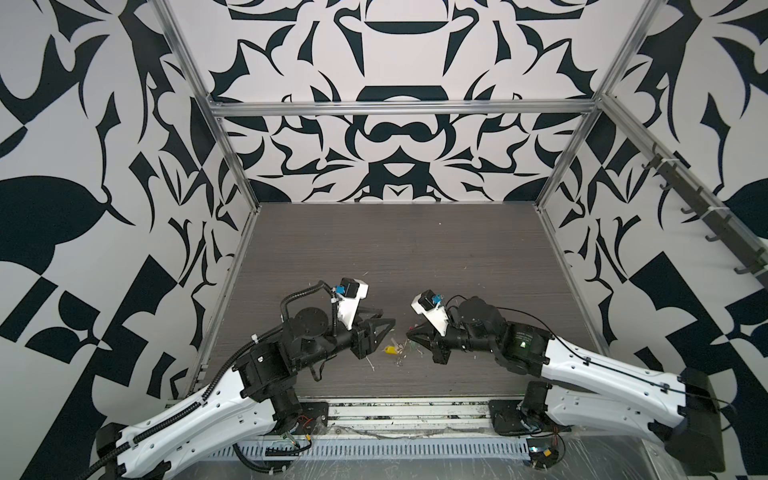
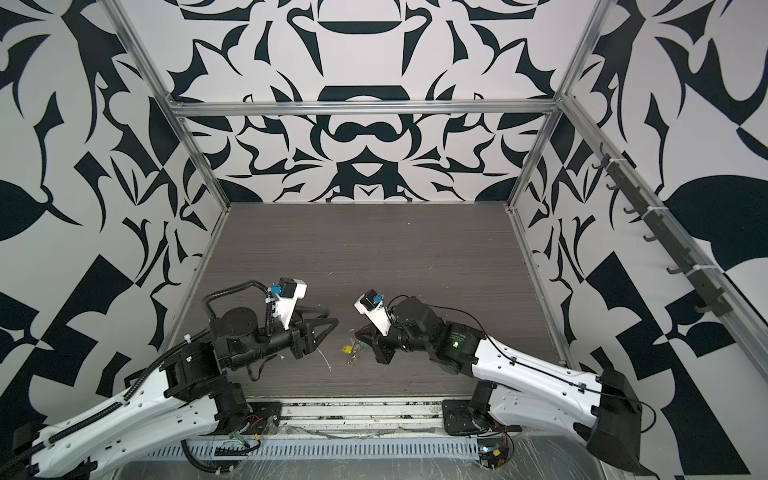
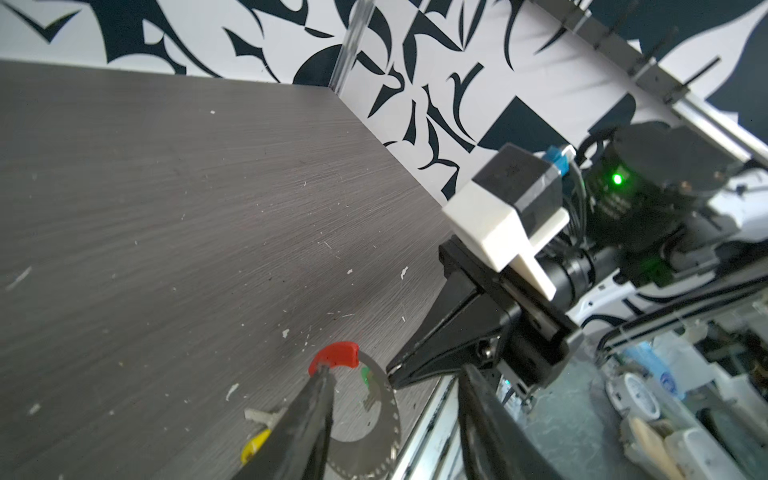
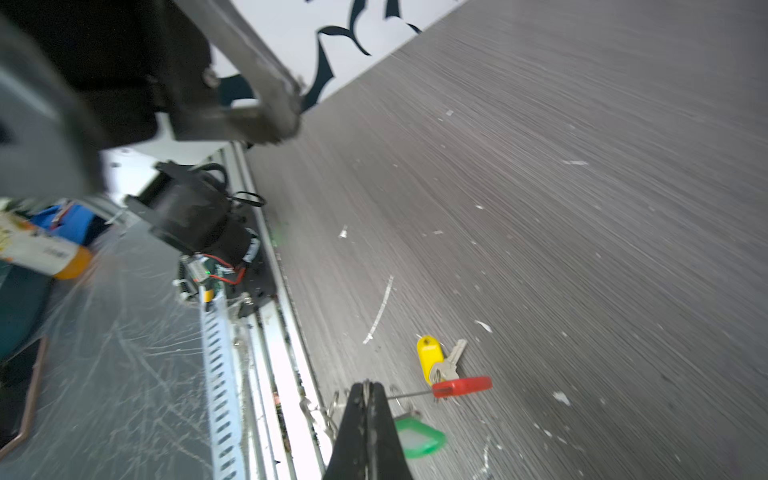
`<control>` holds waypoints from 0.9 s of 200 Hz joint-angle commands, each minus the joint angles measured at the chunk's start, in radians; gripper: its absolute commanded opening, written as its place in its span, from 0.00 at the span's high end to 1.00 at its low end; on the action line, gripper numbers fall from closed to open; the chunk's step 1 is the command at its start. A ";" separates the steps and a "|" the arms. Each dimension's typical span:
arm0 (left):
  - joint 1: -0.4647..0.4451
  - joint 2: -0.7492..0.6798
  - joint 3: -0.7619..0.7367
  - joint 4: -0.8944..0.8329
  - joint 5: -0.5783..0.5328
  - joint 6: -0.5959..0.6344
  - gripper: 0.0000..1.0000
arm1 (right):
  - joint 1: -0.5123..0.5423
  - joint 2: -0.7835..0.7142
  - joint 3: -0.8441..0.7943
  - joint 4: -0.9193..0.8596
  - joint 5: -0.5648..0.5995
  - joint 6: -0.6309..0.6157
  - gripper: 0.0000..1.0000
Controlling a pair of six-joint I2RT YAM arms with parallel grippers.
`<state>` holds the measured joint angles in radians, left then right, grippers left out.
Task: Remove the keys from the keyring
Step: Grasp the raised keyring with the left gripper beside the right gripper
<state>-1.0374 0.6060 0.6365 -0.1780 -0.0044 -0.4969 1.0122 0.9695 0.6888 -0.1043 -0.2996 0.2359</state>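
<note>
Two plastic tags tell me where the keys (image 4: 451, 358) are: the yellow tag (image 4: 428, 357) lies on the dark desk (image 1: 415, 249) toward its front edge with a silver key just beside it, and the green tag (image 4: 419, 436) sits right by my right tool (image 4: 368, 387), its own key just beside it; the right tool's jaws are pressed together on the thin grey wire of the keyring (image 4: 461, 386), close to the red sleeve (image 3: 336, 354); whether either key is threaded on the hoop I cannot tell; my left tool (image 1: 387, 316) hovers facing the right one with its jaws apart; in the left wrist view one finger (image 3: 316, 407) crosses an end of the red sleeve, but contact I cannot judge; white flecks (image 4: 378, 309) litter the desk.
</note>
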 commanded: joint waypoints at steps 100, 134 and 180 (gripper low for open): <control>-0.001 0.013 -0.049 0.120 0.161 0.083 0.68 | -0.055 -0.080 0.081 0.220 -0.269 0.039 1.00; -0.001 0.039 -0.046 0.168 0.216 0.087 0.69 | -0.056 -0.082 0.084 0.259 -0.282 0.059 1.00; -0.001 0.032 -0.046 0.192 0.249 0.090 0.74 | -0.057 -0.091 0.081 0.286 -0.274 0.076 1.00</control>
<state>-1.0344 0.6426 0.5987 -0.0376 0.1867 -0.4175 0.9504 0.8997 0.7246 0.0624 -0.5541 0.2916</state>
